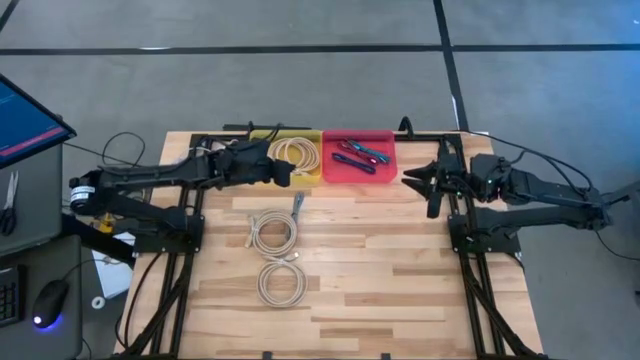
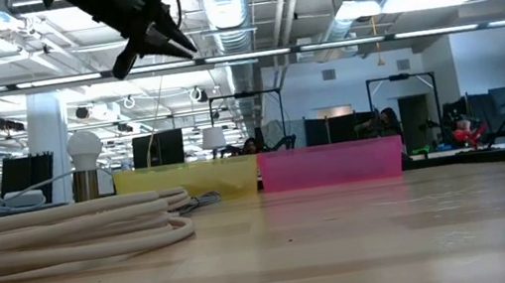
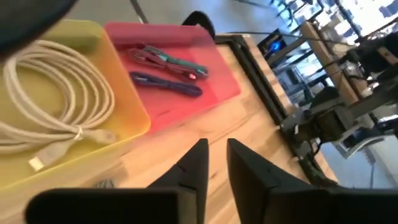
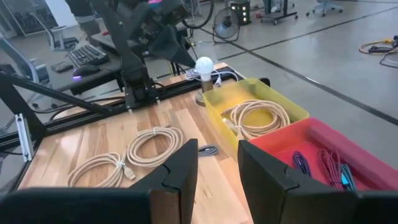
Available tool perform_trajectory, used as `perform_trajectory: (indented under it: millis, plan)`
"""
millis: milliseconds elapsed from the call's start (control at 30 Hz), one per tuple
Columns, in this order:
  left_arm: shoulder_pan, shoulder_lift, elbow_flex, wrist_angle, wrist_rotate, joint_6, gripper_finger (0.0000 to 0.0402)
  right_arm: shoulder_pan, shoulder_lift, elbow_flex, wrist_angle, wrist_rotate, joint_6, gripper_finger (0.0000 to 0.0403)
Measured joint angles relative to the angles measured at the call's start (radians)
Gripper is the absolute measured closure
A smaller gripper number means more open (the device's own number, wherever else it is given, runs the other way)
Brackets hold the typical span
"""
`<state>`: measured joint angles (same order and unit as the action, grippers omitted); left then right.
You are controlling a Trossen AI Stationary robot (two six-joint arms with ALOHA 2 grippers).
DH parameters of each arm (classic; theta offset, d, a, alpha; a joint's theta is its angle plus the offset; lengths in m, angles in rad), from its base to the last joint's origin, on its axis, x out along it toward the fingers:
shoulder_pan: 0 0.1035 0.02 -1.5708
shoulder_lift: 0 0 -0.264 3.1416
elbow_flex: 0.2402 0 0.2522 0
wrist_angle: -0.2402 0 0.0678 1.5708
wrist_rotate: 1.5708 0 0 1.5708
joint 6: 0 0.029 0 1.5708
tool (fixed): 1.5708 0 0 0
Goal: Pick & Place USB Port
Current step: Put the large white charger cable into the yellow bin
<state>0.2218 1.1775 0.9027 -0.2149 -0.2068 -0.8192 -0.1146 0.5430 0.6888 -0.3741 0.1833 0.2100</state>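
Holding a coiled cable (image 1: 293,152), the yellow bin (image 1: 262,137) adjoins the pink bin (image 1: 385,137); left jaws nearly shut, right jaws partly open.

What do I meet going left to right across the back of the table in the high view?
Left gripper → yellow bin holding a coiled white cable → pink bin with coloured cables → right gripper.

Grey concrete floor (image 1: 300,75), exposed ceiling ducts (image 2: 222,5), fluorescent lighting.
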Motion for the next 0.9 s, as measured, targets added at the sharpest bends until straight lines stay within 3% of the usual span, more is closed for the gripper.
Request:
perform_trajectory:
  millis: [167, 367, 467, 633, 900]
  plan:
    - [-0.009, 0.023, 0.089, -0.126, 0.008, 0.034, 0.0390, 0.000, 0.000, 0.000, -0.005, 0.000, 0.000, 0.0296]
    - [-0.020, 0.069, 0.129, -0.343, 0.095, 0.030, 0.0396, 0.000, 0.000, 0.000, -0.020, 0.000, 0.000, 0.0296]
    - [-0.063, 0.097, 0.129, -0.338, 0.171, 0.168, 0.0396, 0.000, 0.000, 0.000, -0.031, 0.000, 0.000, 0.0296]
    - [-0.176, 0.109, 0.129, -0.340, 0.154, 0.503, 0.0396, 0.000, 0.000, 0.000, -0.045, 0.000, 0.001, 0.0296]
    - [-0.250, 0.107, 0.129, -0.409, 0.148, 0.629, 0.0390, 0.000, 0.000, 0.000, -0.067, 0.000, 0.027, 0.0296]
